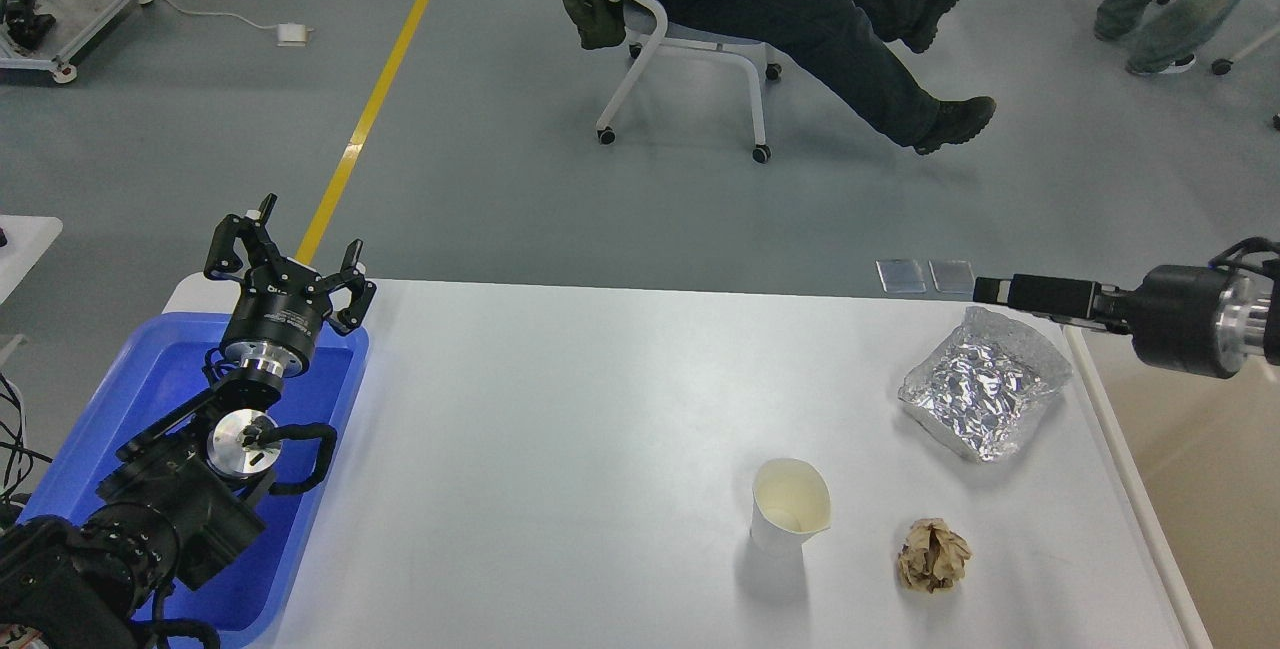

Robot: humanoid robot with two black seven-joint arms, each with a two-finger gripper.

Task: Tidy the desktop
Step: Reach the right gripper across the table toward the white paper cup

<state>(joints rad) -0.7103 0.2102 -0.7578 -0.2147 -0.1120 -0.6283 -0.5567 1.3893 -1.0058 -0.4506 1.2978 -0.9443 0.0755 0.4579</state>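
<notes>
The white desktop [560, 429] fills the middle of the head view. On its right part lie a crumpled silver foil bag [980, 389], an upright white paper cup [790, 509] and a crumpled brown paper ball [933, 554]. My left gripper [295, 254] is open and empty, fingers spread, above the far end of the blue tray [120, 399]. My right gripper [990, 290] reaches in from the right, just beyond the foil bag's far edge. It is seen edge-on as one dark bar, so its fingers cannot be told apart.
A beige bin with a white rim [1120, 449] stands against the desktop's right edge. A person sits in a white chair [690, 39] on the floor beyond the table. Two small clear plates [925, 275] lie past the far edge.
</notes>
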